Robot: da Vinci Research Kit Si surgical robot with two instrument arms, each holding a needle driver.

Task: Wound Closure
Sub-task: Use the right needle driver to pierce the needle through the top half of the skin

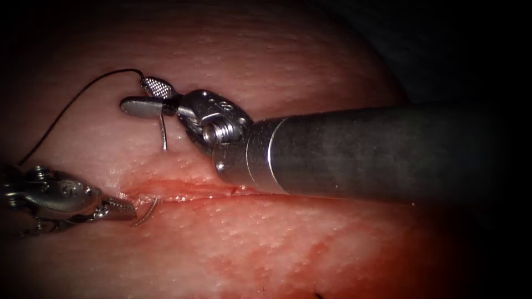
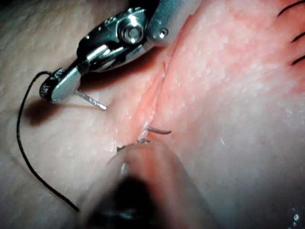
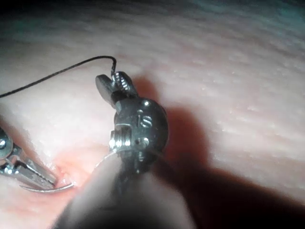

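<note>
Right tool grips needle tail, tip exiting beside closed, empty left tool.

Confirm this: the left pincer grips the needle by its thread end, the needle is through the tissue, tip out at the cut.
Wrong pincer: the endoscope view shows the right pincer gripping the needle by its thread end. The needle is through the tissue, tip out at the cut.
</note>
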